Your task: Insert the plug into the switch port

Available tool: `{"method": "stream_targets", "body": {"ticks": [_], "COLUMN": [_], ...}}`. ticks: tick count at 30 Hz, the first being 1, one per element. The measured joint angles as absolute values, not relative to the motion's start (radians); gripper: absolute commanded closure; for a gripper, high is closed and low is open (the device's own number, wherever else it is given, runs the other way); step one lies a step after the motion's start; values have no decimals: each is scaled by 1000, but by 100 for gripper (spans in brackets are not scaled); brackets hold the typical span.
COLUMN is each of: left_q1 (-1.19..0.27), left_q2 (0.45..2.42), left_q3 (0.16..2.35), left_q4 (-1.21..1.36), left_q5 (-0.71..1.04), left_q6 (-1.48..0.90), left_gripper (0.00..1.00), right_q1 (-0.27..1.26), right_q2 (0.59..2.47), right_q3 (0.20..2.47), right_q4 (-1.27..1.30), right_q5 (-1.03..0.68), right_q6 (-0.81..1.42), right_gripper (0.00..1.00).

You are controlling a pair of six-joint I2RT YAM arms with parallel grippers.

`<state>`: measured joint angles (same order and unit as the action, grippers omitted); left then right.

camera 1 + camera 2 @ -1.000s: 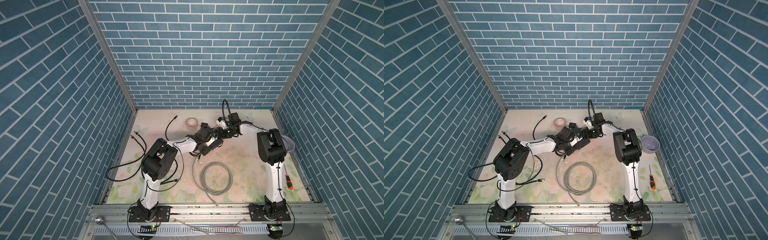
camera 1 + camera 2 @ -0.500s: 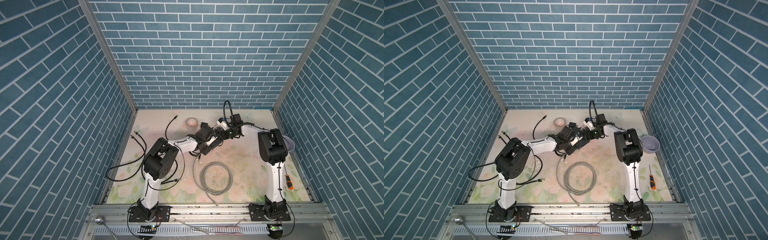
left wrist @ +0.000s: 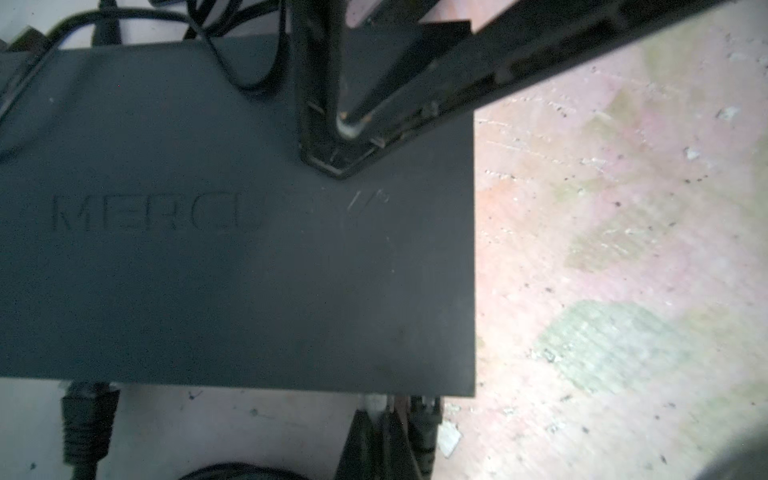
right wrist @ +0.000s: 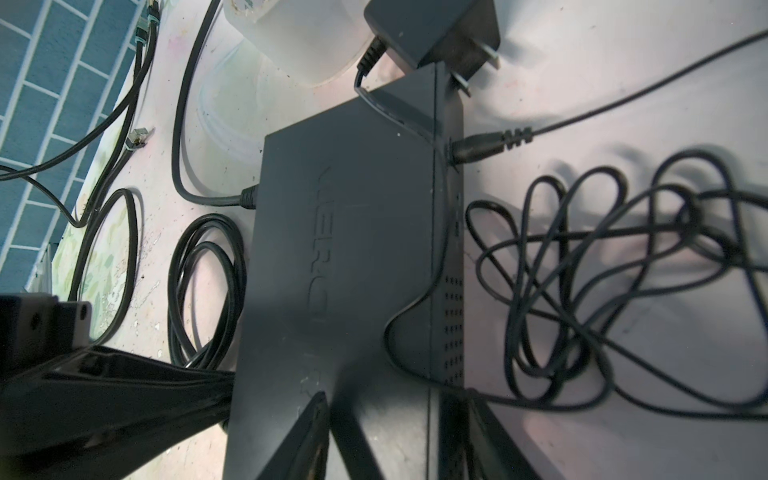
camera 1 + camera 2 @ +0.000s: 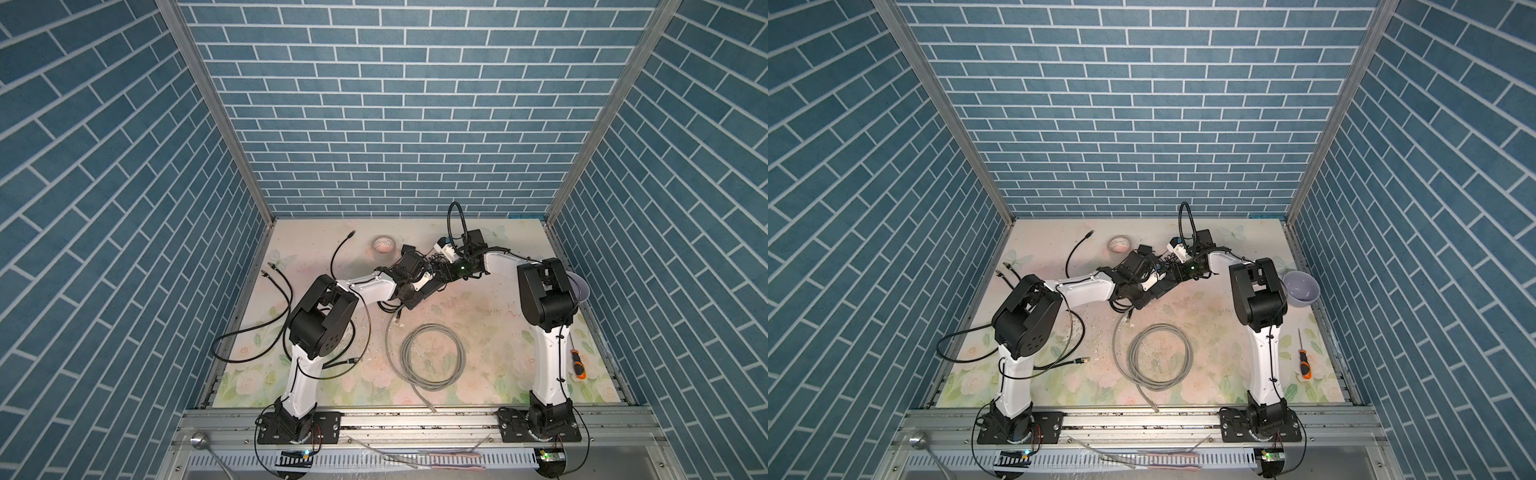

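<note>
**Left tool** (image 3: pixel 338 160): closed on the Ethernet plug. Its tips are set at the port edge of the switch (image 3: pixel 208 270), near a corner.

**Switch:** it is found flat on the table (image 5: pixel 478 316), at mid-width toward the back wall. In both top views it is largely hidden under the two wrists.

**Plugs:**
- An Ethernet plug (image 3: pixel 424 417) is seen at the port edge near a corner. Whether it is latched cannot be told.
- A second black lead (image 4: pixel 249 195) is seated further along that edge.
- A barrel plug (image 4: pixel 478 145) is entered in the vented side.

**Right tool** (image 4: pixel 353 399): spread. Its fingers (image 4: pixel 166 386) are placed at the vented edge of the switch, one over the top face and one by the vented side. Contact cannot be confirmed.

**Step in hand, as judged:** seating of the Ethernet plug, with the switch to be steadied from the vented side.

**Next move:** a straight push along the port axis is called for, with the switch held down so that it is not slid. The thin adapter cord (image 4: pixel 385 332), draped over the top near one finger, is to be kept out of the jaws.

**Table:** the surface is floral-printed, scuffed and speckled. Noted from left to right:
- loose black patch leads (image 4: pixel 134 249)
- a tape roll (image 5: pixel 383 246)
- a grey cable coil (image 5: pixel 432 357)
- a lilac bowl (image 5: pixel 1301 289)
- an orange-handled screwdriver (image 5: pixel 578 365)

**Room:** blue brick-pattern walls (image 5: pixel 395 124) are seen on three sides. An aluminium rail (image 5: pixel 415 419) is fitted along the front.
</note>
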<state>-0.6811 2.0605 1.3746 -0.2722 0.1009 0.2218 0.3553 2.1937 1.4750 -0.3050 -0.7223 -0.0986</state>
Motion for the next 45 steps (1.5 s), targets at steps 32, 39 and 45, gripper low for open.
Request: {"method": "stream_targets", "body": {"ticks": [32,39,45], "left_q1": [-659,-659,-659], "left_q2": [2101,2101,2102], "left_q3": [1451,1451,1451], "left_q4": [-361,-361,-361], "left_q5": [178,178,178], "left_q6": [238,219,194], "left_gripper": [100,100,100], "right_q1": [368,368,368], "right_q2": [2188,2185,2180], "right_q3": [1522,1519,1513], "right_q4": [-412,-410,-406], "right_q5": [-680,-677,-676], "right_q6": [-245,-250,-253], "right_gripper": [55,56,56]}}
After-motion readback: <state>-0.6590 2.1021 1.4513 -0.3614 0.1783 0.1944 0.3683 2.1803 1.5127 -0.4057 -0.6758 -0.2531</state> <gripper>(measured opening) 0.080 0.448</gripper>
